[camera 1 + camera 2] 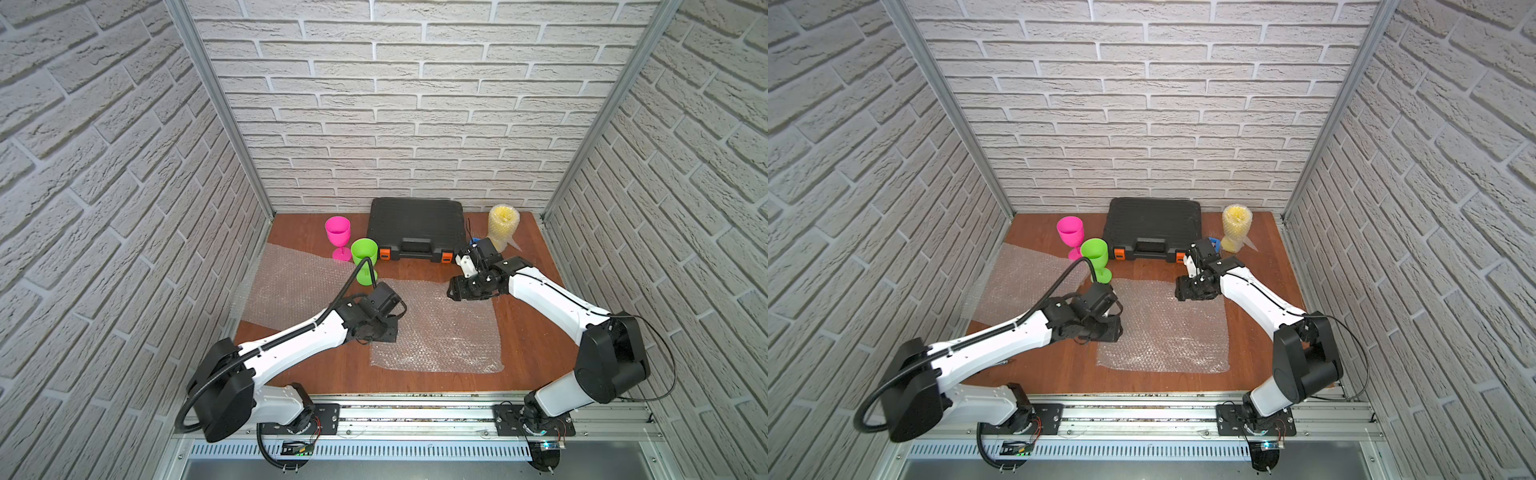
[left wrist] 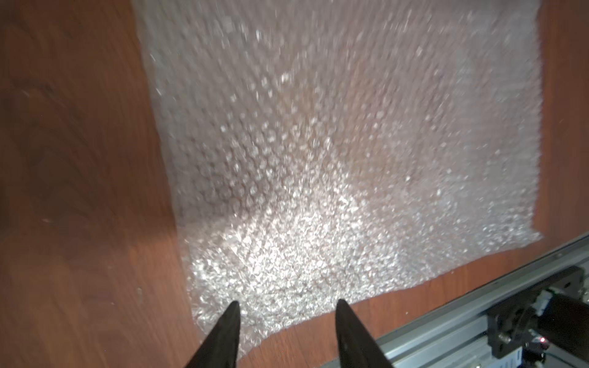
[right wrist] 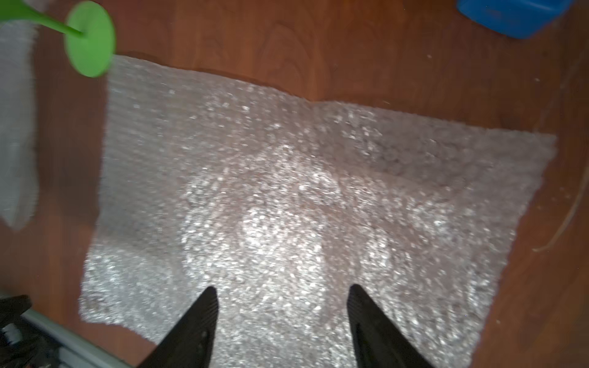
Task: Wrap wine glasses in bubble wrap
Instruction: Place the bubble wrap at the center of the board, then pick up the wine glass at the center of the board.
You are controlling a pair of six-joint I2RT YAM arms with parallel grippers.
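Both grippers are held spread and empty over the clear bubbled plastic wrap sheet (image 1: 436, 328) at centre: left gripper (image 2: 287, 302) at its left edge, right gripper (image 3: 282, 288) at its far edge. The lime green plastic stemmed goblet (image 1: 364, 257) is stood upright just beside the sheet's far left corner. A tip-over is risked if its tall bowl is clipped on approach — and the light sheet could be dragged askew.

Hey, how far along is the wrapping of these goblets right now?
Done: the yellow goblet stands wrapped at the back right. In hand: nothing is gripped. The left gripper and right gripper are both open over the centre bubble wrap sheet, which lies flat. Left: the pink goblet and green goblet stand bare, and a second sheet lies flat at the left.
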